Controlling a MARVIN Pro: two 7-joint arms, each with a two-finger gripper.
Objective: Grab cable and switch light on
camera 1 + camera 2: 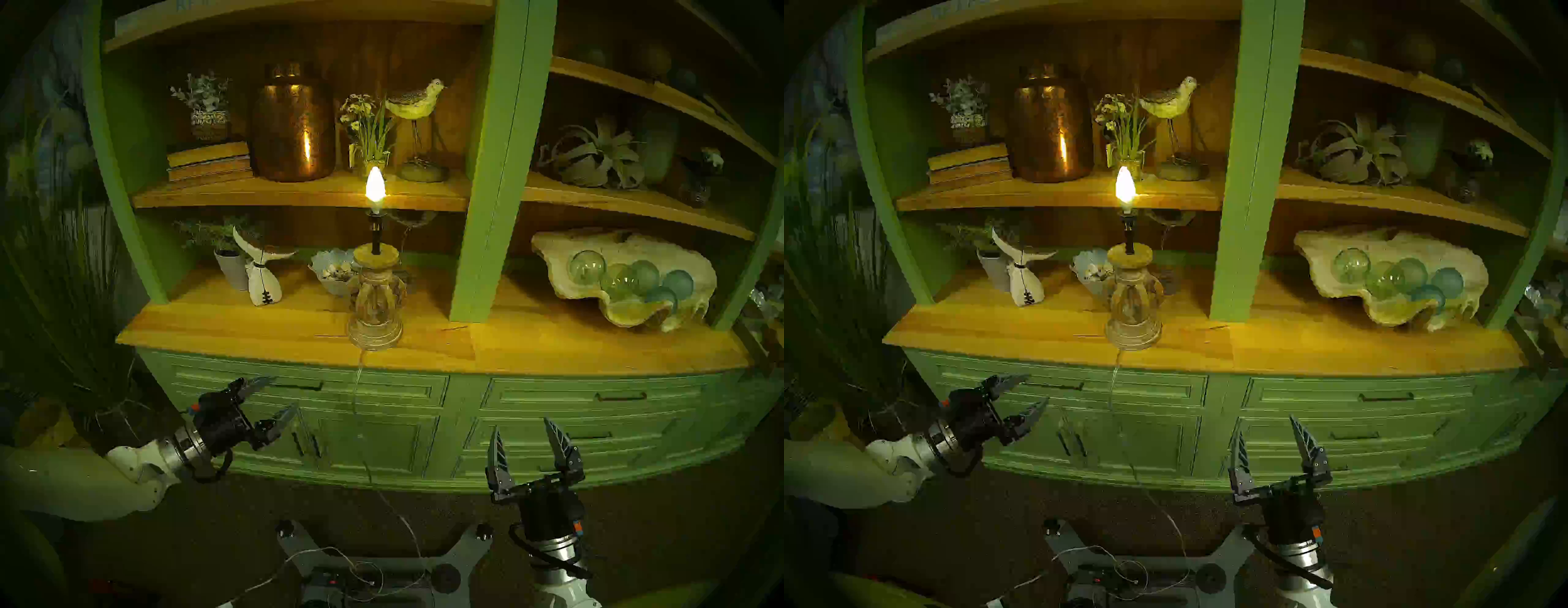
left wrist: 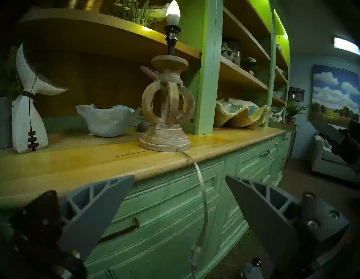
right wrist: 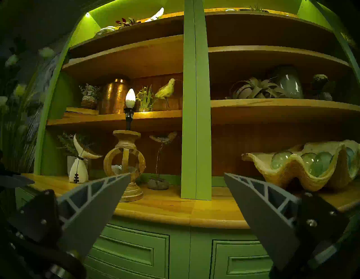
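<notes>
Both grippers, left gripper (image 1: 271,397) and right gripper (image 1: 526,437), stood spread and empty; the candle bulb (image 1: 375,184) glowed, its clear cord (image 2: 202,194) hanging free.

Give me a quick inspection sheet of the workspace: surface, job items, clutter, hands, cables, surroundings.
Surface: wooden countertop over green drawers; bare near its front edge.
Job's things: light is glowing, on a carved lamp base at the counter's front edge; clear cable hangs from the base down the drawer fronts, inline switch hanging free.
Clutter: whale-tail figure, white bowl, shell dish of glass balls, copper jar, bird figure.
Hands: left hand open, empty, beside the cable; right hand open, empty, pointing up before the drawers.
Cables: thin cord loops on the floor by the robot's base.
Surroundings: tall grass plant at left; landscape painting on a wall.
</notes>
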